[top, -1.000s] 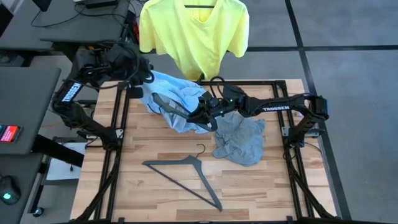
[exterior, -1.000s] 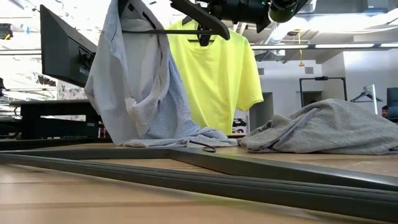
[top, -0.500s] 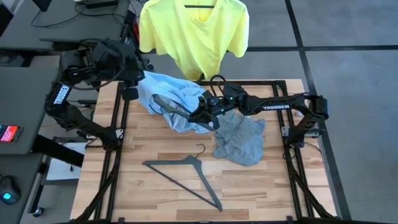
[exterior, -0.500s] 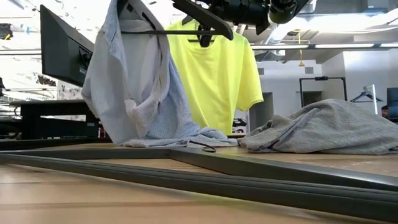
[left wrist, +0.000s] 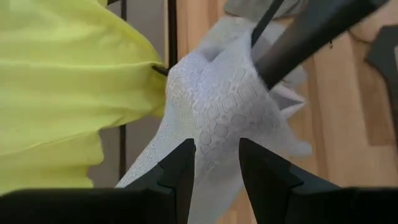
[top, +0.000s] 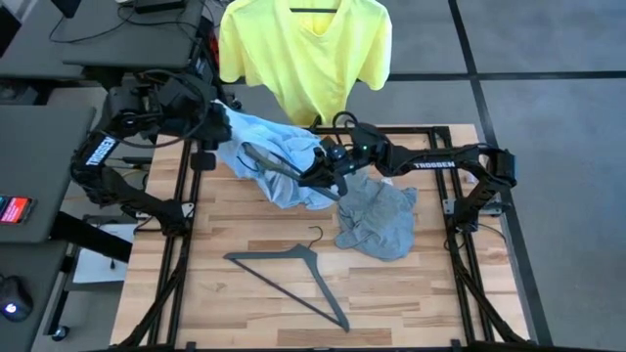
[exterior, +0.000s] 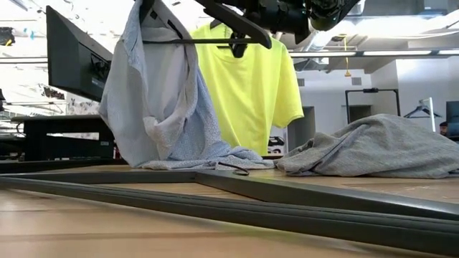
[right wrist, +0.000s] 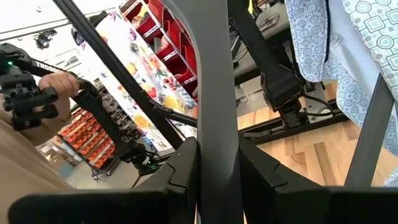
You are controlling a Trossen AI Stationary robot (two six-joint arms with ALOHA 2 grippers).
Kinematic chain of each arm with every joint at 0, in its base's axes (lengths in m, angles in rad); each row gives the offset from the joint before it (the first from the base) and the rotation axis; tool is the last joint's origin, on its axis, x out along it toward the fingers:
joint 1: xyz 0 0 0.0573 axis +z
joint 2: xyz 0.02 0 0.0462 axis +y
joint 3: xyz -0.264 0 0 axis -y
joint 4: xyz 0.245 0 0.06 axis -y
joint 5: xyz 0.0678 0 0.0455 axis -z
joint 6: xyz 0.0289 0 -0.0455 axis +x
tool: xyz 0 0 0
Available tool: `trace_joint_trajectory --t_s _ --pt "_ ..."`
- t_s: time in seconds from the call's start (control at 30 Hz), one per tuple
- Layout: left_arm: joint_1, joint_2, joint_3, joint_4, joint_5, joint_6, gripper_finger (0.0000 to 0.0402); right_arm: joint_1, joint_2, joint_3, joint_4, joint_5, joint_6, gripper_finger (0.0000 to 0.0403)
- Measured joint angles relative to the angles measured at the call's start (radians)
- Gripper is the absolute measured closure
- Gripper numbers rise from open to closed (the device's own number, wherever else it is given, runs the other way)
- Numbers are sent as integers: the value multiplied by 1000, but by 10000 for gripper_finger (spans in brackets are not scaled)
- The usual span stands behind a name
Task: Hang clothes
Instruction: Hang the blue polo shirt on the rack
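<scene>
Wood-slat table [top: 254,293] w/ black frame rails, office space behind it. Nearest me, a spare hanger [top: 290,276] lies flat on the boards, hook toward the far side, unused. Next, the grey T-shirt [top: 378,221] sits crumpled on the right half, no clear axis, prob. waiting its turn.

Mid-table is the action: right end effector [top: 327,177] clamped on a second hanger [right wrist: 214,118], one arm of it pinched between the fingers, holding it up off the table so the shirt can be fed on. That hanger's long axis runs roughly left-right across the table, tilted. The pale blue shirt [exterior: 161,107] drapes from it, long axis vertical, hem pooled on the boards. Left end effector [left wrist: 216,163] is part open and empty above the blue fabric at the far-left corner, I reckon to pull it over the hanger's shoulder.

Farthest: yellow T-shirt [top: 305,49] already hung beyond the table edge, collar up, hanging straight down.
</scene>
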Motion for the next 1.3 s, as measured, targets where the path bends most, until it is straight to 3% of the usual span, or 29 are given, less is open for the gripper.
trace_joint_trajectory --t_s 0.43,0.7,1.1,1.3 --pt "-14 5 -111 -1 -17 57 294 -8 0 -2 -8 -62 29 337" --pt "-106 27 -110 1 -9 61 294 -17 0 -2 -3 -98 30 337" --pt "-230 44 -109 147 8 6 295 -24 -1 -2 1 -111 22 337" --pt "-240 44 -109 137 22 -22 344 -23 -3 -2 0 -126 45 332"
